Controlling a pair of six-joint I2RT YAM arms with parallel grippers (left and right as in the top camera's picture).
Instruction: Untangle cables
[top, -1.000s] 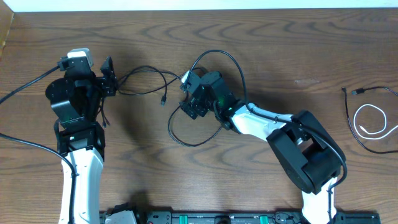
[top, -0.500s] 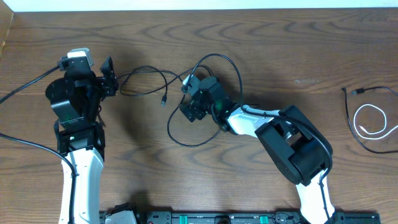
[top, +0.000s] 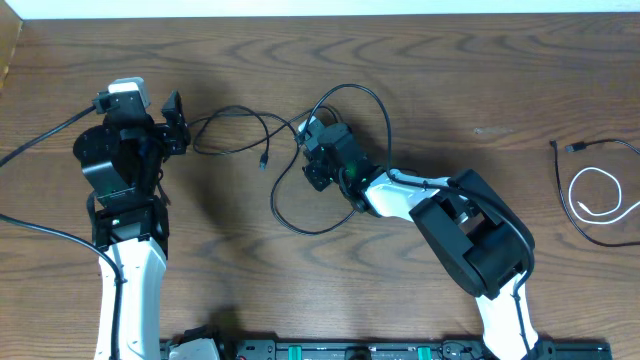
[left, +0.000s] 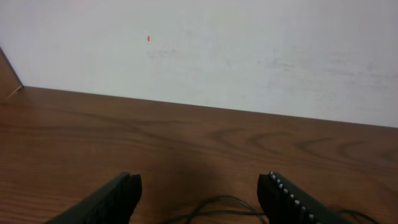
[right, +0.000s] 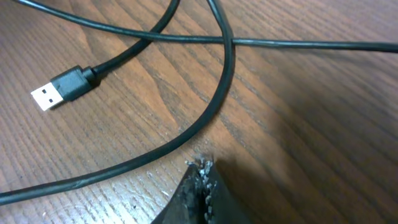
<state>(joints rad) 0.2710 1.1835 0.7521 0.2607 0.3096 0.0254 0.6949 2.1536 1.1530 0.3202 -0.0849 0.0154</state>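
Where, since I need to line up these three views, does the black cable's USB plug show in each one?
Overhead: the USB plug lies on the table, left of centre, at the end of a black cable.
Right wrist: upper left, metal end pointing left.
Left wrist: not in it; only a bit of black cable shows at the bottom edge.
Shared landmark: the wooden table, in all three.

Black cables (right: 231, 53), seemingly white cable (top: 573, 192), brown table (top: 450, 80)
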